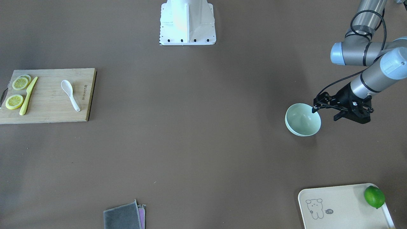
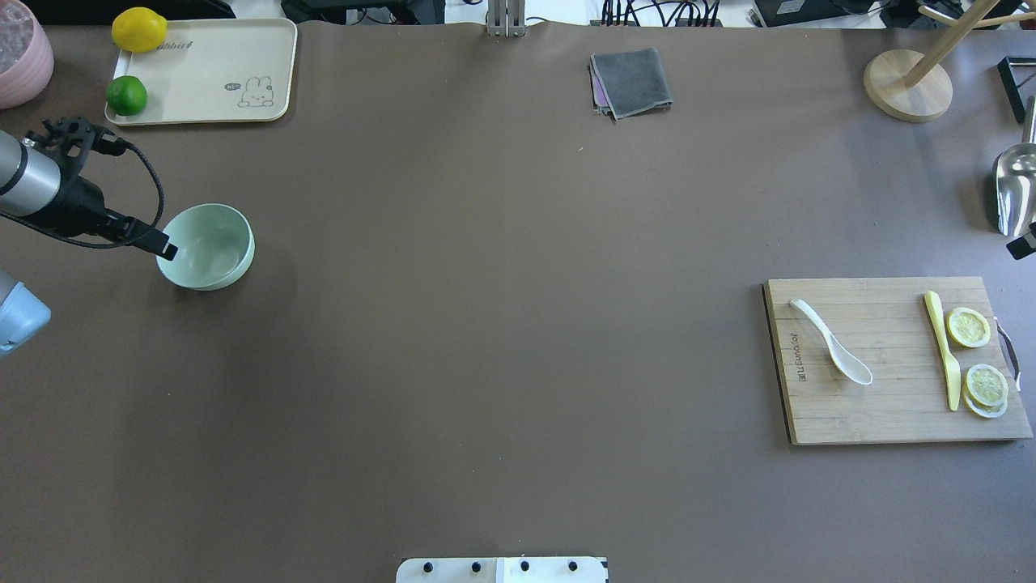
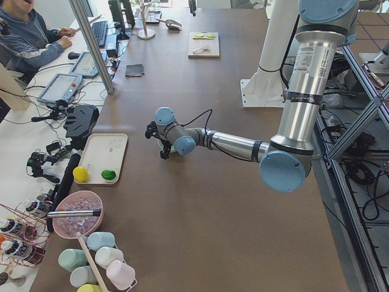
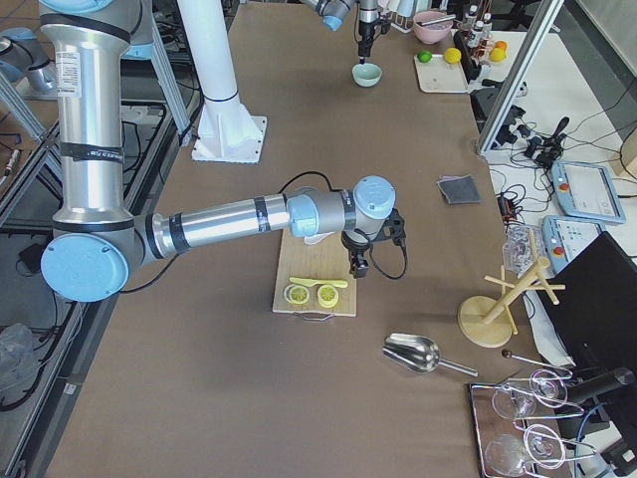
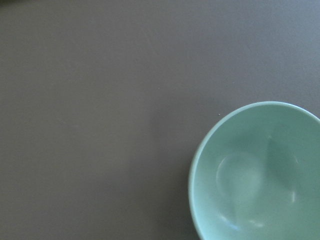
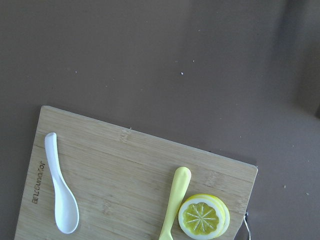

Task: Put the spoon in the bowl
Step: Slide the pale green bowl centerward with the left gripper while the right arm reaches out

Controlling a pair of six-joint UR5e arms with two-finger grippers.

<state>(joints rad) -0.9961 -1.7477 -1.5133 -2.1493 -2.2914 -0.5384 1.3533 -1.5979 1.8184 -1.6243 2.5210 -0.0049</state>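
Note:
The white spoon [image 1: 70,94] lies flat on a wooden cutting board [image 1: 47,111], scoop toward the robot; it also shows in the overhead view [image 2: 832,352] and the right wrist view [image 6: 60,192]. The mint-green bowl [image 1: 300,122] stands upright and empty at the other end of the table [image 2: 214,243] [image 5: 260,180]. My left gripper [image 1: 326,114] is open at the bowl's rim, with one finger [image 2: 162,245] over the edge. My right gripper [image 4: 354,267] hangs above the board's far edge, beyond the spoon; I cannot tell whether it is open or shut.
A yellow knife [image 1: 28,95] and lemon slices [image 1: 20,83] share the board. A cream tray [image 1: 337,210] with a lime [image 1: 374,196] lies near the bowl. A grey cloth [image 1: 124,218], a wooden stand [image 2: 906,85] and a metal scoop [image 2: 1016,186] line the far side.

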